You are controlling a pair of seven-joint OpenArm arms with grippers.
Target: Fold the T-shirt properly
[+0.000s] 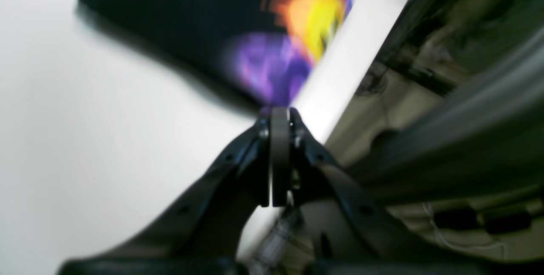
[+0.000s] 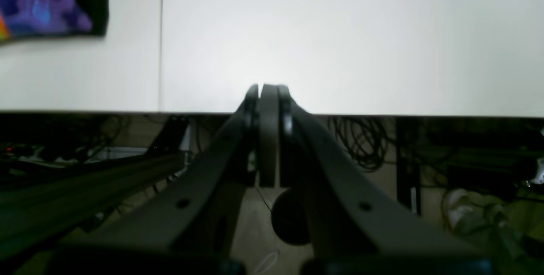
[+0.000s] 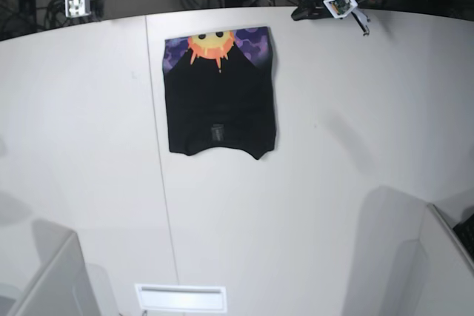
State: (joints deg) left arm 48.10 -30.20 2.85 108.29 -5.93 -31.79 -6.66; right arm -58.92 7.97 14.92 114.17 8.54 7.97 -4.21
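T-shirt point(image 3: 221, 101) lying folded into a compact rectangle near table's point(image 3: 333, 205) far edge — soft black cloth, purple print and orange sun face along far side, near hem slightly wavy. Left gripper point(image 1: 279, 115) pressed together, empty, just inside table edge. Right gripper point(image 2: 268, 90) likewise together, empty, well apart from cloth. Judged finished or nearly — any remaining touch best limited to smoothing near hem flat.
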